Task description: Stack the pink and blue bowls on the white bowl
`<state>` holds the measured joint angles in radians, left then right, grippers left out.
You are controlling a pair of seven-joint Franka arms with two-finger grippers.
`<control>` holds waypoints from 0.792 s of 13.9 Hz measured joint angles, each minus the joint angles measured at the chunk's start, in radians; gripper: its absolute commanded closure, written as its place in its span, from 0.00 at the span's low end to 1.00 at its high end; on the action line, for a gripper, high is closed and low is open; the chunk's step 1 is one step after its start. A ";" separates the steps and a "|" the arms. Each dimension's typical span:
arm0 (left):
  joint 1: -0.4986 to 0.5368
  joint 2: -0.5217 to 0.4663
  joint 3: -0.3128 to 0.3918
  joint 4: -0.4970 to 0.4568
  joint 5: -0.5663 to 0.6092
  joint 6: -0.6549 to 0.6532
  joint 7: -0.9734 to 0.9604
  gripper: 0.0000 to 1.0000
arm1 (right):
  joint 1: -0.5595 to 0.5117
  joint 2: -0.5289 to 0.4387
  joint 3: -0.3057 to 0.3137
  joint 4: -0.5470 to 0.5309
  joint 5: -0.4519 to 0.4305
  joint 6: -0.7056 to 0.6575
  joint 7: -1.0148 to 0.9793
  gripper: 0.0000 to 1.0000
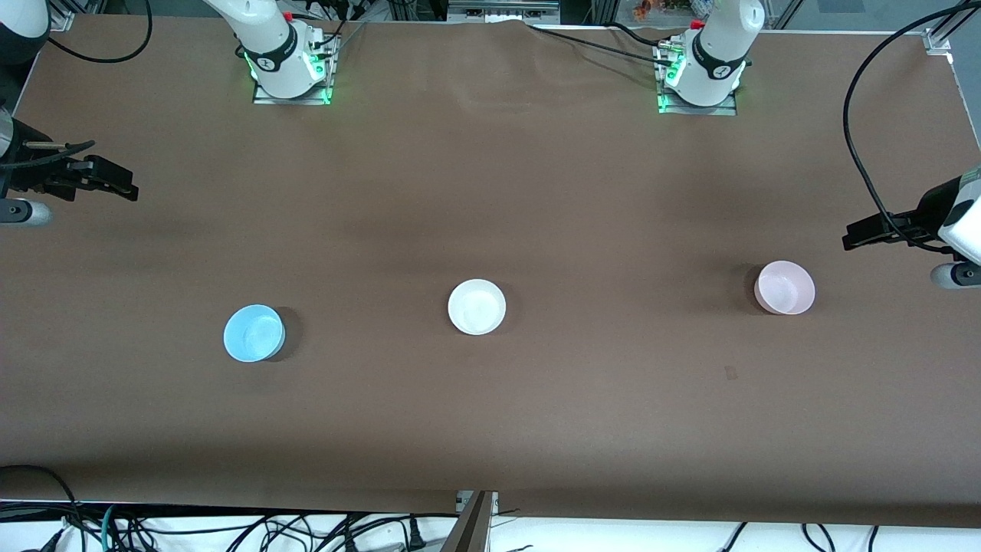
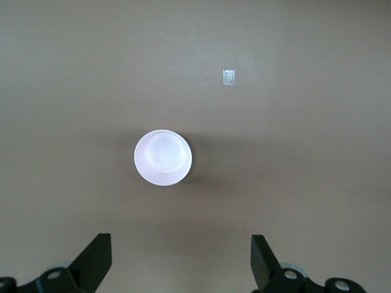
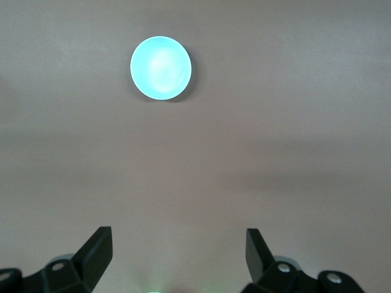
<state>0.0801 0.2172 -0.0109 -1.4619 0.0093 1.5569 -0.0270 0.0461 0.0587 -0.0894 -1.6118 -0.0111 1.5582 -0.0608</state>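
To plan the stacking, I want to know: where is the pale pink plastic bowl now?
The pale pink plastic bowl stands upright on the brown table, toward the left arm's end, apart from the white plastic bowl.

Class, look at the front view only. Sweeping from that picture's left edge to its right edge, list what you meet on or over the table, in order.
right pincer → blue bowl → white bowl → pink bowl → left pincer
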 measured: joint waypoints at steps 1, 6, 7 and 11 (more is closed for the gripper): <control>0.000 0.000 0.003 0.000 0.000 0.000 0.014 0.00 | 0.000 0.000 0.000 0.000 0.000 0.000 0.000 0.04; 0.002 0.000 0.031 0.000 0.000 0.000 0.064 0.00 | 0.000 0.000 0.000 0.000 0.000 -0.004 0.000 0.04; 0.002 0.000 0.031 0.000 0.000 0.000 0.067 0.00 | 0.000 0.000 0.000 0.000 0.000 -0.008 0.000 0.04; 0.002 0.000 0.031 0.000 0.000 0.000 0.070 0.00 | 0.000 0.000 0.000 0.000 0.000 -0.011 0.000 0.04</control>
<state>0.0822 0.2171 0.0200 -1.4619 0.0093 1.5569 0.0432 0.0461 0.0587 -0.0894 -1.6117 -0.0111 1.5474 -0.0612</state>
